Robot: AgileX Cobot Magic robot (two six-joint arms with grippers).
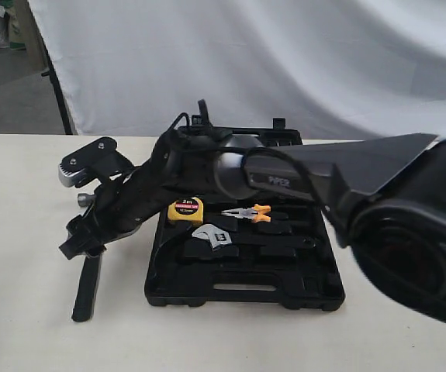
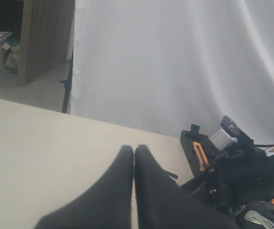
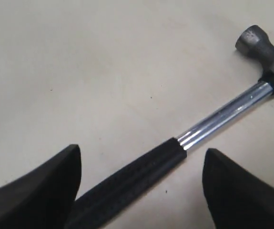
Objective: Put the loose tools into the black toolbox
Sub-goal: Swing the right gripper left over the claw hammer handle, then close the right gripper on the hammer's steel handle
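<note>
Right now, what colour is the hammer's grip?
Black hammer grip, silver steel shaft; clearest in the right wrist view.

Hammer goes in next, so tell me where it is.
The hammer lies on the table left of the black toolbox in the exterior view, under the right gripper.

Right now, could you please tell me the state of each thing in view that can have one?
Black moulded plastic toolbox: open on the table.
Steel claw hammer with black handle: lying on the table, ungripped.
Silver adjustable wrench: lying in the toolbox.
Right gripper: open over the hammer's handle.
Left gripper: shut, empty.
</note>
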